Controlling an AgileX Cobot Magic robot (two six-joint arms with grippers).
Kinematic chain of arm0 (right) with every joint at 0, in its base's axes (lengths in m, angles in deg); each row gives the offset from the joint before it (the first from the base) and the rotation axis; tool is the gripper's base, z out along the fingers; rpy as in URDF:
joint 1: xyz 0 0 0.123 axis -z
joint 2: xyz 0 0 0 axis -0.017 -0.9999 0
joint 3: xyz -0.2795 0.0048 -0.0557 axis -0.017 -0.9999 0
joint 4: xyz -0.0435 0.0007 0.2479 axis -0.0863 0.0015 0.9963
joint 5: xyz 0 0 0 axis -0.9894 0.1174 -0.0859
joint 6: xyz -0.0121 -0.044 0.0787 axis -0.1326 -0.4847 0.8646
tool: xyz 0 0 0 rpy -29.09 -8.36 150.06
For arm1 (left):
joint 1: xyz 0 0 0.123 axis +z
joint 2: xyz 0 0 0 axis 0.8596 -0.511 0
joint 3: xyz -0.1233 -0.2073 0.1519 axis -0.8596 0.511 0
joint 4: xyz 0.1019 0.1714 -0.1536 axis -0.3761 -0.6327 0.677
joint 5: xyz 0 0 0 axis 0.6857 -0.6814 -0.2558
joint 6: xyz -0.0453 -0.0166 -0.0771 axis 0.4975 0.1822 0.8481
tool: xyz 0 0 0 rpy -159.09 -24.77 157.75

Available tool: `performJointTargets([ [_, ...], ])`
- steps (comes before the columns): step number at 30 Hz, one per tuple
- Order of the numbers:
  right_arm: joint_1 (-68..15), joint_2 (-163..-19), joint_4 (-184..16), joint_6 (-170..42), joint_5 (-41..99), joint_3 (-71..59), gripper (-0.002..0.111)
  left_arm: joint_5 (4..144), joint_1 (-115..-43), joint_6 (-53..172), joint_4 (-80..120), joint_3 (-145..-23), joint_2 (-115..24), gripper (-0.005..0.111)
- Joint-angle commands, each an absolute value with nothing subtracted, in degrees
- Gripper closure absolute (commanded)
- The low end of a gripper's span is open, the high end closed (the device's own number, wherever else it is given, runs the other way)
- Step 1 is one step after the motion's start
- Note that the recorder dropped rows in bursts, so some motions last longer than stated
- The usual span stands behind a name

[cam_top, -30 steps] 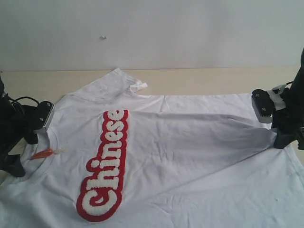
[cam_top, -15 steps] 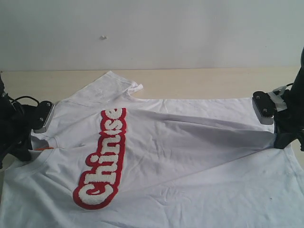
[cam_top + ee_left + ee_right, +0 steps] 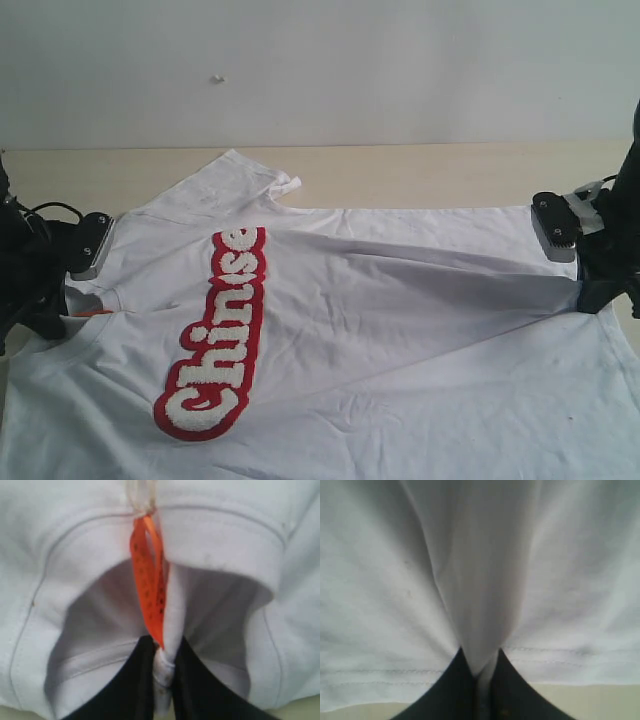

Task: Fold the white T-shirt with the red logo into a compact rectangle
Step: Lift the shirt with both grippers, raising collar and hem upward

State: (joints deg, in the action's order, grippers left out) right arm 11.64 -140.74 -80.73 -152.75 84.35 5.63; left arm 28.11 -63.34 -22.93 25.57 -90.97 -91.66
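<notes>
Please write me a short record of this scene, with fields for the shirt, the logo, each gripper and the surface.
shirt: white T-shirt, lying front up, creased
logo: red logo, a long strip on the chest; a fold hides some letters
left arm: left gripper shut on the collar, beside the orange neck tag
right arm: right gripper shut on a pinch of cloth at the hem
surface: pale table

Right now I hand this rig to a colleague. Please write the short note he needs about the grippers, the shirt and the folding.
Left gripper: shut on the shirt at its collar, beside the orange tag.
Right gripper: shut on the hem, at the opposite end.
Shirt: spread on the table, logo facing up, cloth ridged between the two grips.
Done: both ends gripped.
Left: no fold is made yet; every fold remains.
</notes>
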Motion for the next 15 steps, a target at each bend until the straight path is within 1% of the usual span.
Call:
performJointTargets([
  [1, 11.8, -143.1, -82.1, -152.6, 84.1, 4.4, 0.108, 29.5, -63.2, -23.3, 23.7, -90.5, -93.1, 0.107],
  [4, 11.8, -143.1, -82.1, -147.3, 84.0, 4.4, 0.108, 29.5, -63.2, -23.3, 23.7, -90.5, -93.1, 0.107],
  [15, 11.8, -141.4, -83.2, -148.2, 85.2, 4.4, 0.108, 31.4, -63.2, -22.3, 24.0, -90.5, -92.6, 0.107],
])
